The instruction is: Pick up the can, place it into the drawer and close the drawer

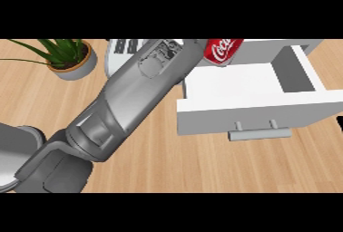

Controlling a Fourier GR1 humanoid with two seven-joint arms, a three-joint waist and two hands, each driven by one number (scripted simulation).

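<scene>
1. Nearest us, at the view's lower left, a grey forearm [100, 127] rises from the bottom edge and runs diagonally up across the wooden bench [201, 163]. It is our left arm.
2. Mid-field, right: white drawer [254, 81], pulled open, handle [260, 133] facing us, interior bare where visible.
3. Farther, upper left: potted plant [67, 56] standing on the bench, well apart from the drawer.
4. Farthest, at the drawer's back left corner: red can [223, 50], tilted, just beside the forearm's far end. No hand shows, so we cannot tell how the fingers are set, or whether they hold the can.
5. Step judged: carrying the can to the drawer; placing not yet done.
6. Next move calls for lowering the can inside the walls, releasing it, then pushing the drawer front shut.
</scene>
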